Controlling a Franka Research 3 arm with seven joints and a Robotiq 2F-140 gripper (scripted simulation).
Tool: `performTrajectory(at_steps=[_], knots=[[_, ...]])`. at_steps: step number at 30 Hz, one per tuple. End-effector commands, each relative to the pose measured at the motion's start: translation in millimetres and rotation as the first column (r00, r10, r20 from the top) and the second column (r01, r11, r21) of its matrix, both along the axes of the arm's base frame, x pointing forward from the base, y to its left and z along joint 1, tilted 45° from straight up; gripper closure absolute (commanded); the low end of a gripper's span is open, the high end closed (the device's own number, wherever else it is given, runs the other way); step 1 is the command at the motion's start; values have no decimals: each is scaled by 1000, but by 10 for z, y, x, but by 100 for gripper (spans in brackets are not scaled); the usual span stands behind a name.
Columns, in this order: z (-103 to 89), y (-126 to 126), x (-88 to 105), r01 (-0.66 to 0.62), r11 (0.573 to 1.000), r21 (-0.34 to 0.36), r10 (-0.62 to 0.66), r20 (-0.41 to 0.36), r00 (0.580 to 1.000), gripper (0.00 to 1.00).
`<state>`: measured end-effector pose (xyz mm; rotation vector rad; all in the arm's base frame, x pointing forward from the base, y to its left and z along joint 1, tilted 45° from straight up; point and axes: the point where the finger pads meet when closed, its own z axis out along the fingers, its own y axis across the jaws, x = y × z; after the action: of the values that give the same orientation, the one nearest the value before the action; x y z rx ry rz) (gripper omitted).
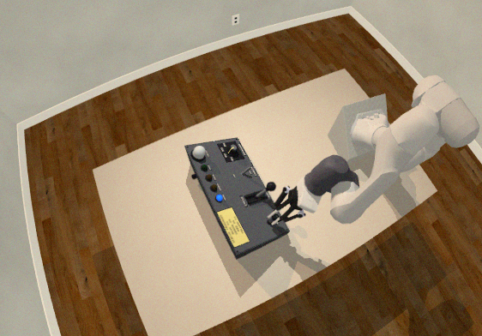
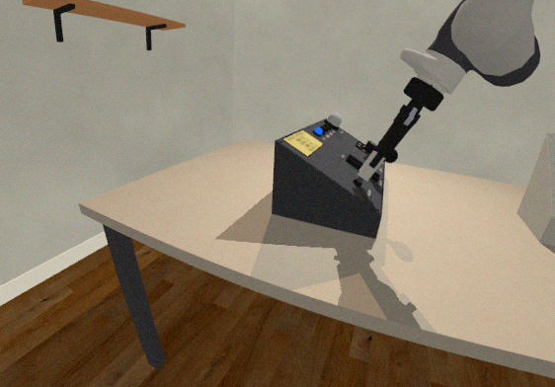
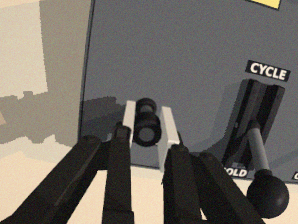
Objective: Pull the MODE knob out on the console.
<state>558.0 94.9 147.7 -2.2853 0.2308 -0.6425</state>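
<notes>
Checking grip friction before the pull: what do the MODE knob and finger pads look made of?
MODE knob: black, faint sheen, probably hard plastic; gripper is shut on it. Finger pads: pale, flat and matte, could be rubber or plastic. Console face: matte grey, likely painted metal or plastic.

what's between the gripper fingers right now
A small black knob sits between the two pale fingertip pads, with the gripper shut on it. The dark round collar where it meets the grey console panel shows just above the knob.
</notes>
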Motion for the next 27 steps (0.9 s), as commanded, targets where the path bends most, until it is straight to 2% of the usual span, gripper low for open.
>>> performTrajectory(at_steps=[1, 6, 7, 27], knots=[[10, -12, 8, 2, 1000, -2, -2, 2, 1000, 100], [10, -12, 8, 2, 1000, -2, -2, 2, 1000, 100], [10, -12, 8, 2, 1000, -2, -2, 2, 1000, 56], [10, -13, 8, 2, 1000, -2, -2, 2, 1000, 56]])
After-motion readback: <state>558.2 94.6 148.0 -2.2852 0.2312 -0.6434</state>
